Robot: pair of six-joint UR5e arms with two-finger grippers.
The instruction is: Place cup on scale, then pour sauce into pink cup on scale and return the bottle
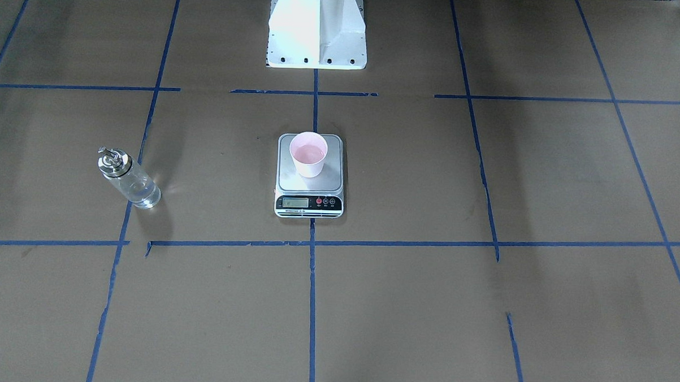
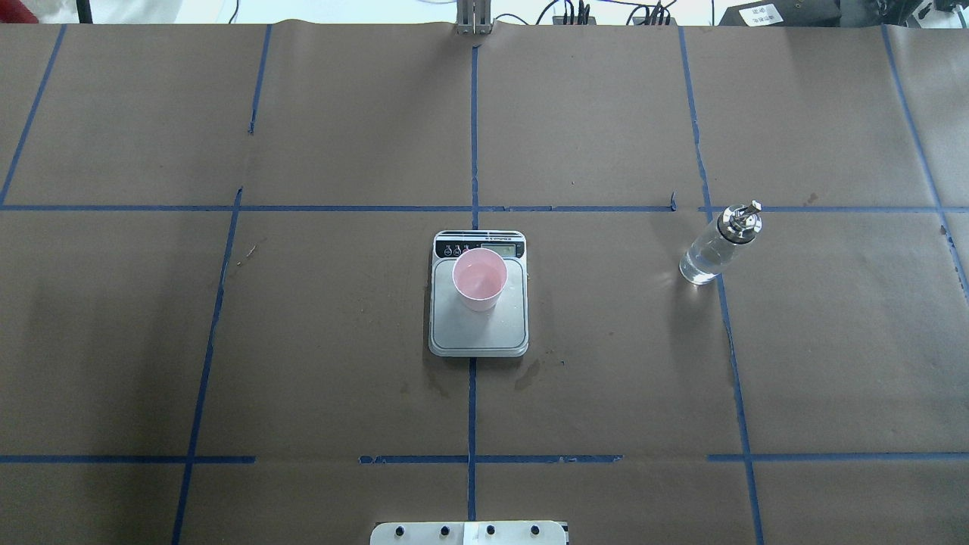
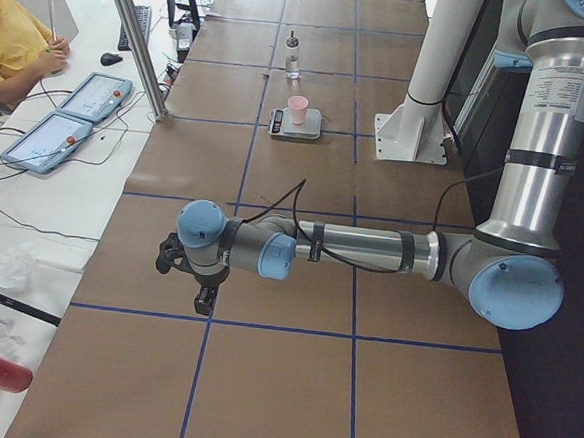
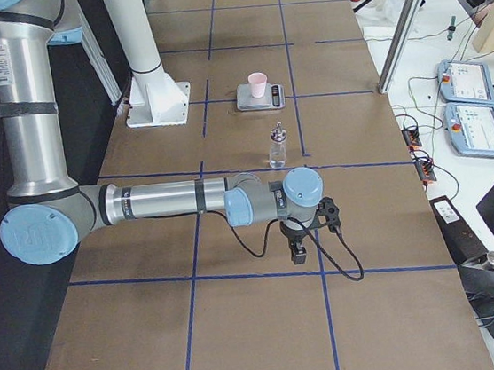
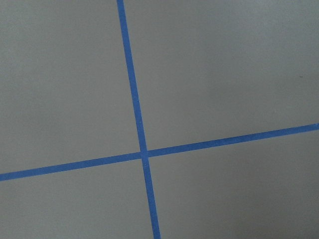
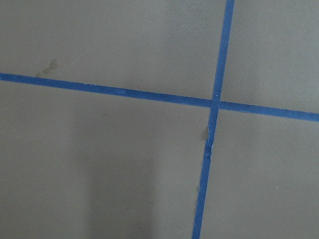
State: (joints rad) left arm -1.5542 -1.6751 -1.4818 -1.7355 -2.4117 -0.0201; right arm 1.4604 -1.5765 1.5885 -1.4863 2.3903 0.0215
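The pale pink cup stands upright on the steel plate of the scale at the table's middle; both also show in the overhead view, the cup on the scale. The clear glass bottle with a metal spout cap stands upright on the robot's right, apart from the scale, with clear liquid inside. The left gripper hangs well above the table far from the scale, at the table's left end. The right gripper hangs well above the table near the right end, short of the bottle. Both grippers are open.
The white robot pedestal stands behind the scale. Blue tape lines grid the brown table. In the exterior left view a metal post, two tablets and a person in yellow are beside the table.
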